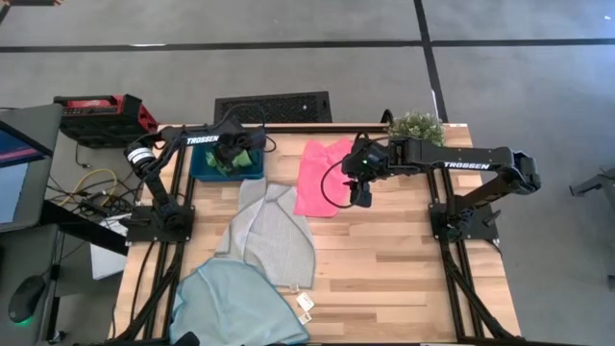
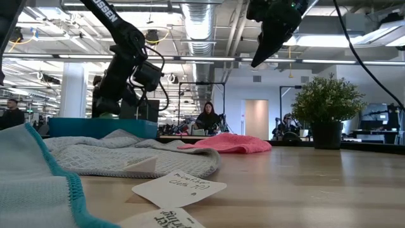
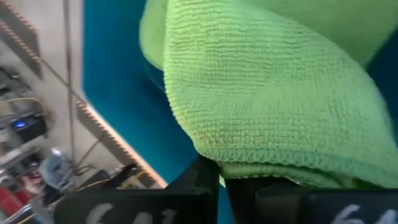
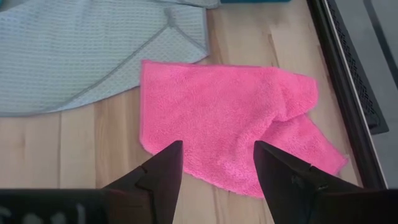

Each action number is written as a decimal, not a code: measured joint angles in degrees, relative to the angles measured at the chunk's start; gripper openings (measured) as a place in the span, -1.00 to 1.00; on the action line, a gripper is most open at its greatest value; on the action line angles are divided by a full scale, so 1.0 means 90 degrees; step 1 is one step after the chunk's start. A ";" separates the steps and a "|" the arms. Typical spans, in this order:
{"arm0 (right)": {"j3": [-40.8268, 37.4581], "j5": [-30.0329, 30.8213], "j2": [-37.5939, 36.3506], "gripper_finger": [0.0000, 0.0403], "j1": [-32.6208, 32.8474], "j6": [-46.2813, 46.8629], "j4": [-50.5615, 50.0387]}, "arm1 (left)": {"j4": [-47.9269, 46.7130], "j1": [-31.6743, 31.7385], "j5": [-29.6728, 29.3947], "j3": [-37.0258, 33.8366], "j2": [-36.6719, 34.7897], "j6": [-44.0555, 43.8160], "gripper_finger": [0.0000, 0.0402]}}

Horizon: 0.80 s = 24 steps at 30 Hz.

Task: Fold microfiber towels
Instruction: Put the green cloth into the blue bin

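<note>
While the left hand point(image 1: 233, 154) sits down in the teal tray point(image 1: 199, 170) at the far edge of the surface point(image 1: 384, 259), toward its far left corner, its fingers are clamped on the green towel point(image 3: 267, 93) — the left wrist view shows the bunched green cloth pinched right at the fingertips, teal tray wall behind it. Green towel point(image 1: 235, 160) lies inside the tray, crumpled under the hand. Right hand point(image 1: 362, 195) hangs above the surface near the far edge, just beside the right side of the pink towel point(image 1: 317, 179), not touching it; fingers point(image 4: 155, 171) about half open, nothing between them, the pink towel point(image 4: 230, 124) seen flat below with one corner folded over. Pink towel lies at the far edge, middle of the surface, its near left corner touching or just overlapping the grey towel point(image 1: 269, 234). Grey towel is rumpled, running from below the tray toward the middle of the surface. Light blue towel point(image 1: 238, 306) is heaped at the near edge toward the near left corner, partly tucked under the grey one's near end. Small paper tags point(image 1: 306, 307) lie just beside the blue towel at the near edge. Potted plant point(image 1: 416, 126) stands at the far edge, toward the far right corner. Low view: people point(image 2: 207, 118) in the room behind.
</note>
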 joint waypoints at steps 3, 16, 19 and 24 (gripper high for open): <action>0.0001 0.0000 0.0001 0.10 0.0000 -0.0002 0.0000 | 0.0001 0.0000 0.0212 0.0000 0.0000 0.0050 -0.98; -0.0001 0.0000 0.0002 0.10 0.0000 -0.0051 0.0000 | -0.0019 0.0002 0.0518 -0.0002 0.0002 0.0143 -0.56; 0.0000 -0.0002 0.0002 0.10 0.0000 -0.0048 0.0000 | -0.0498 0.0002 0.0535 0.0056 0.0005 -0.0158 -0.44; -0.0001 0.0000 0.0000 0.10 0.0000 -0.0048 0.0000 | -0.1448 -0.0001 0.0735 0.0504 0.0005 -0.0327 -0.35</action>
